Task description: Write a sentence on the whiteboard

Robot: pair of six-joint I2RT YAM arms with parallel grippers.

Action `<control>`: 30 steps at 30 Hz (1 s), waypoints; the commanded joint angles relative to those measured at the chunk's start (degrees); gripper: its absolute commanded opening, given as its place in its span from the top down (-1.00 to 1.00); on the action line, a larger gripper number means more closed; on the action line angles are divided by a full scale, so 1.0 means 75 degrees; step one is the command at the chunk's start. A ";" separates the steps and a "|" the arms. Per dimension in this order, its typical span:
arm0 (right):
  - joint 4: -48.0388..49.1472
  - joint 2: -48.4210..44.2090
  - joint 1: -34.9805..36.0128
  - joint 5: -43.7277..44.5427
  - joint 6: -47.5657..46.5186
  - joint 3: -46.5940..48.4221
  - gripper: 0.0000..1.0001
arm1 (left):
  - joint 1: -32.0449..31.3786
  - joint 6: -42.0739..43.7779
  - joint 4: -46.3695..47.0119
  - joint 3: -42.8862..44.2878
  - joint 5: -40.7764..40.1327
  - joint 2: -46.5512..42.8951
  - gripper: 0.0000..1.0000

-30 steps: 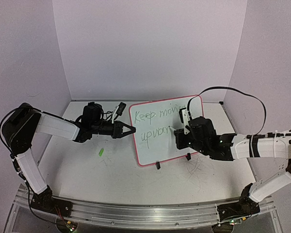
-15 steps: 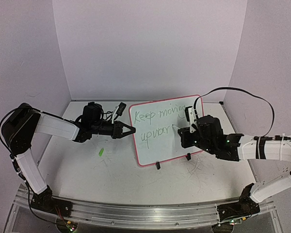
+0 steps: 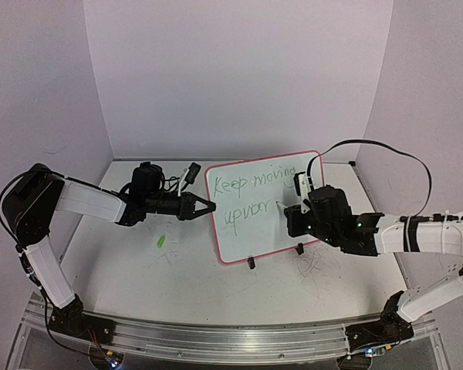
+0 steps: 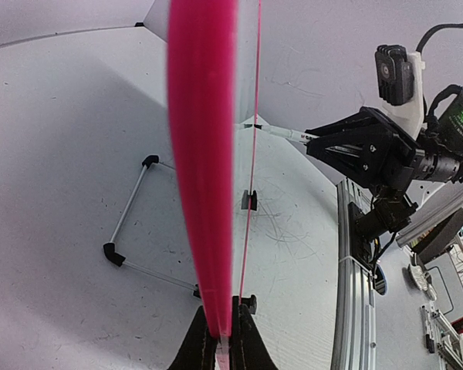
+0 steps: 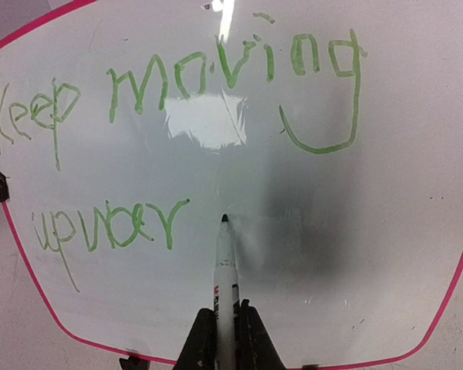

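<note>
The white table point(image 3: 139, 270) sits inside pale walls. It carries faint scribble marks point(image 3: 316, 266) near the board's right foot and, well left of the board, a small green bit point(image 3: 161, 241) too small to identify.

The whiteboard point(image 3: 255, 235) stands tilted back at mid-table on two black feet, glossy white inside a pink frame. The left gripper point(image 3: 207, 206) is clamped on its left edge. The right gripper point(image 3: 289, 218), in front of the board's right part, is closed on a white marker point(image 5: 226, 270). The marker's tip is at the surface just right of the lower line.

The sentence point(image 5: 216, 77) is thin green script in two lines: "Keep moving" above, "upwar" below.

From above, the right gripper covers part of the board's right side. The left wrist camera sees the board only edge-on, so the writing is unreadable there.
</note>
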 commanded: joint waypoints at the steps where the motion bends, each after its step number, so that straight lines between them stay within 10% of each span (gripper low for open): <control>1: 0.0024 0.0087 -0.0026 0.0265 -0.0016 0.0042 1.00 | 0.0036 0.0452 -0.0241 0.0261 -0.0317 -0.0005 1.00; 30: -0.0152 0.0248 -0.0005 -0.0560 -0.0063 -0.0180 1.00 | 0.0036 0.0511 -0.0311 0.0266 -0.0343 -0.0009 1.00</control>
